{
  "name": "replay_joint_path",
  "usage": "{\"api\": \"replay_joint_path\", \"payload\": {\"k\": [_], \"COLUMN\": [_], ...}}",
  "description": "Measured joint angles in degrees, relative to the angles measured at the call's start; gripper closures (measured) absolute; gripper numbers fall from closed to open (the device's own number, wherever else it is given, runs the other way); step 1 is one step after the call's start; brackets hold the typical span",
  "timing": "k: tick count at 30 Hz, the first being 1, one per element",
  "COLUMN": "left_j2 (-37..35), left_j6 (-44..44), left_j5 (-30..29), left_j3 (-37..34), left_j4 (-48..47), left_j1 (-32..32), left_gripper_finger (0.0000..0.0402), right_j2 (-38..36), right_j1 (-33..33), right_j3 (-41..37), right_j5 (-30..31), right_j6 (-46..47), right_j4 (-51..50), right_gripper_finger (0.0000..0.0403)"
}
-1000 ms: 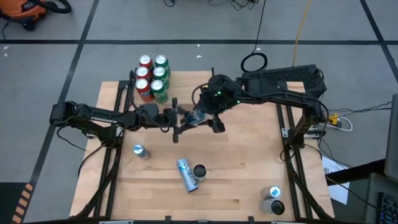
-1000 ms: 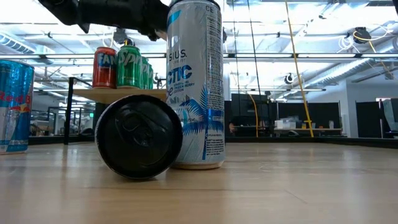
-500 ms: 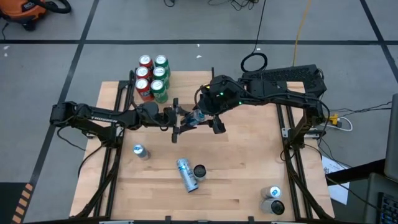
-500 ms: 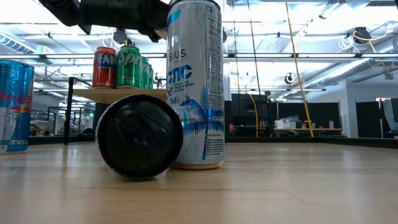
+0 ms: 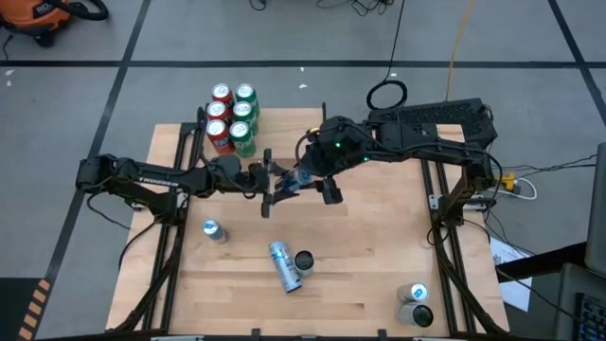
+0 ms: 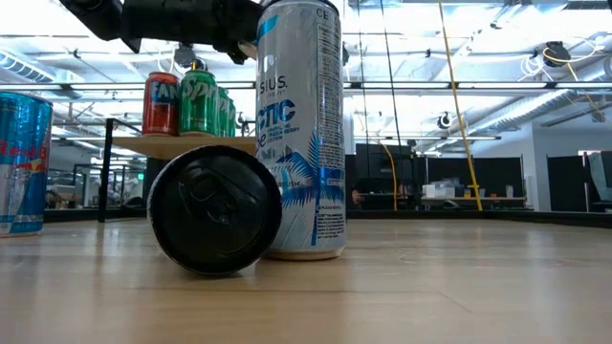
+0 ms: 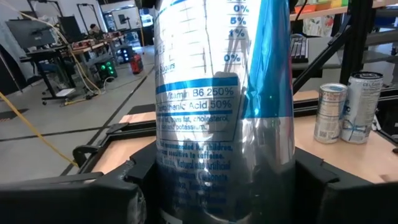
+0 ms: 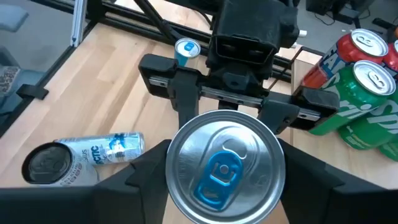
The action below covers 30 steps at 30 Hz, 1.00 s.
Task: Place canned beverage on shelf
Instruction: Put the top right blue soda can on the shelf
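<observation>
Since the earlier high view, the right gripper has drawn its jaws in around the silver-blue can; everything else lies as it did. Nearest the low camera, a black-ended can lies on the surface with its round end toward the lens. It is touching or just in front of a tall white-and-blue can that stands upright. A blue-and-silver can stands at the left edge of that view. Beyond them is the shelf, at the back-left corner of the surface. It carries a cluster of red and green cans, which fill about the left half of its board. The silver-blue can is held clear of the surface near its middle, well apart from the shelf. It is tilted with its long axis off vertical, and its pull-tab end faces up toward the right wrist camera. The left gripper reaches in level from the left side, with its jaws clamped on the can's body. The right arm extends from the back-right and bends down over the can. Its jaws are closed on the can's upper part, at the sides next to those held by the left jaws.
</observation>
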Motion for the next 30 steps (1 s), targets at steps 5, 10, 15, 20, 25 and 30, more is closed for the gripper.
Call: {"api": "replay_joint_path", "payload": {"k": [5, 10, 15, 20, 25, 30], "left_j2": [-0.5, -8.3, -18.5, -25.2, -26.7, -25.0], "left_j6": [-0.2, 7.2, 9.6, 5.6, 4.1, 4.0], "left_j5": [-6.2, -20.4, -24.9, -24.9, -27.3, -32.2], "left_j3": [0.0, 0.0, 1.0, 1.3, 1.3, 1.3], "left_j4": [1.3, -6.4, -16.6, -22.6, -28.4, -32.0], "left_j1": [0.0, -1.5, -3.1, -4.0, -4.0, -4.0], "left_gripper_finger": [0.0125, 0.0076, 0.005, 0.0048, 0.0048, 0.0048], "right_j2": [0.2, 0.2, 0.2, 0.2, 0.6, 3.8], "right_j1": [0.0, -1.7, -8.1, -16.7, -22.3, -24.3], "right_j3": [-0.1, -0.1, -0.1, -0.1, 0.0, 0.0], "right_j5": [4.9, 16.1, 17.3, 10.2, 2.7, -2.0], "right_j6": [3.1, 5.6, 7.5, 9.6, 11.0, 12.1], "right_j4": [2.6, 2.0, 1.7, 3.5, 5.2, 4.9], "right_gripper_finger": [0.0182, 0.0182, 0.0181, 0.018, 0.0179, 0.0178]}}
